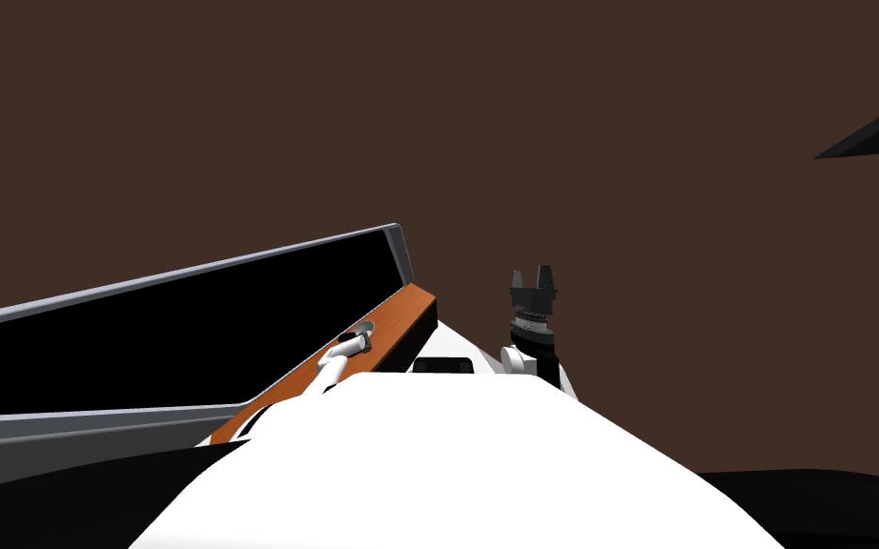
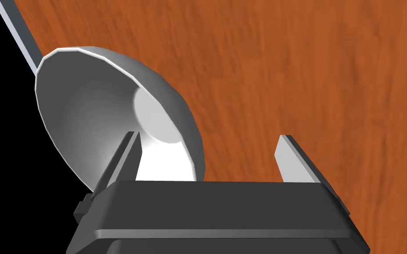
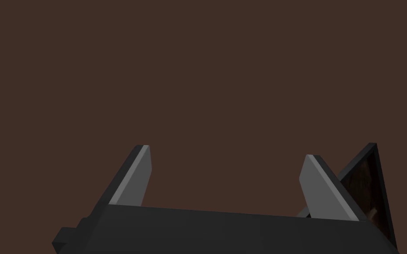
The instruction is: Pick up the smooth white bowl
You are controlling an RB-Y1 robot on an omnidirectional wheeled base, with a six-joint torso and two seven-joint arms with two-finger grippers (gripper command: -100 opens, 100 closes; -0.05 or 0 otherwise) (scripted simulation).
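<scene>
Left gripper spread wide, holding nothing. One finger inside white bowl, bowl's side wall between fingers. Bowl sits on orange wooden surface. Best: seat wall deeper between blades, close gently, lift level. Right gripper idle, fingers apart.

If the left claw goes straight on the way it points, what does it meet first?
Probably the white bowl: its near wall stands inside the open left claw, with the wooden top behind. Depth is unclear.
</scene>
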